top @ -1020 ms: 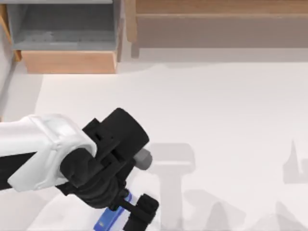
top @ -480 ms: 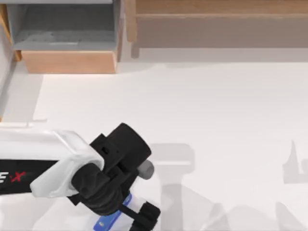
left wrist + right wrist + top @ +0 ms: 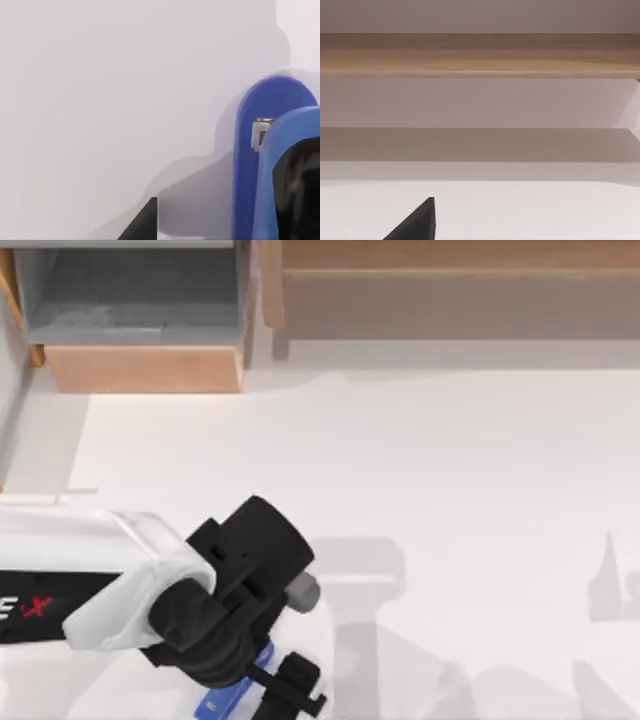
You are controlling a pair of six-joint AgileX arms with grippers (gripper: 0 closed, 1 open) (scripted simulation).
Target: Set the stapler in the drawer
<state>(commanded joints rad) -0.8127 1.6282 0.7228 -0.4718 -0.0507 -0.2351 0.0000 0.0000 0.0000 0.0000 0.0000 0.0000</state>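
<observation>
At the far left of the tabletop (image 3: 420,470) one drawer (image 3: 140,368) stands pulled out, its grey inside bare and its tan front panel facing the near edge. Right of it runs one long wooden shelf (image 3: 450,290) along the back. The left arm reaches in from the left side, and its left gripper (image 3: 262,692) is low at the near edge, left of centre, its fingers set on either side of the one blue stapler (image 3: 222,702); whether they actually press on it I cannot tell. The stapler lies flat on the tabletop, its long axis slanting from near-left to far-right. In the left wrist view its rounded blue end (image 3: 272,100) carries a small metal plate. The right wrist view looks at the shelf (image 3: 480,55).
</observation>
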